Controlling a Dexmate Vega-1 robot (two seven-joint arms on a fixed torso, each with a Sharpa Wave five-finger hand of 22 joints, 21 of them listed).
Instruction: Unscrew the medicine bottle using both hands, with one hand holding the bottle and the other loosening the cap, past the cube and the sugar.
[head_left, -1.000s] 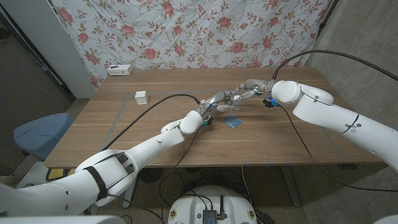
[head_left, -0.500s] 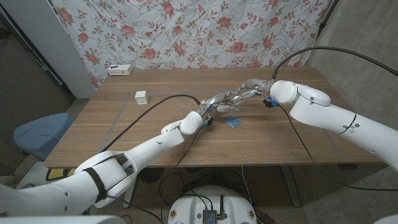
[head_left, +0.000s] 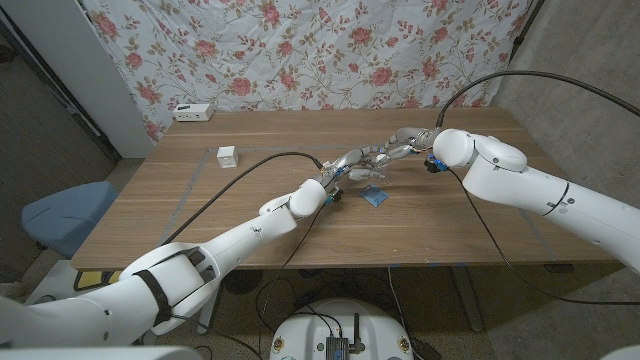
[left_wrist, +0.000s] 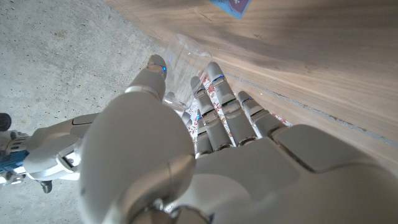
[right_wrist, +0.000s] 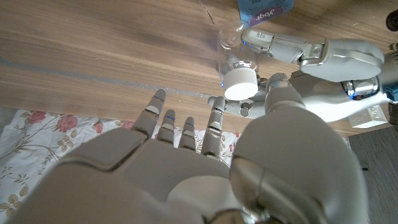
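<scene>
Holding the clear bottle (right_wrist: 233, 53) upright at mid-table, the left hand (head_left: 340, 168) wraps its body. The right hand (right_wrist: 186, 162) hovers beside it, fingers spread, gripping nothing, just off the white cap (right_wrist: 241, 83). A blue sachet (head_left: 375, 196) lies nearby. Judging by this, loosening comes next: fingers must close on the cap.

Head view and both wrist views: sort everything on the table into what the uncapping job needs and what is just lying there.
Job:
medicine bottle, clear, gripped by the left hand
white cap, on the bottle
right hand, fingers spread beside the cap, not gripping it

Lying about:
white cube
blue sugar packet
white box at the far edge
</scene>
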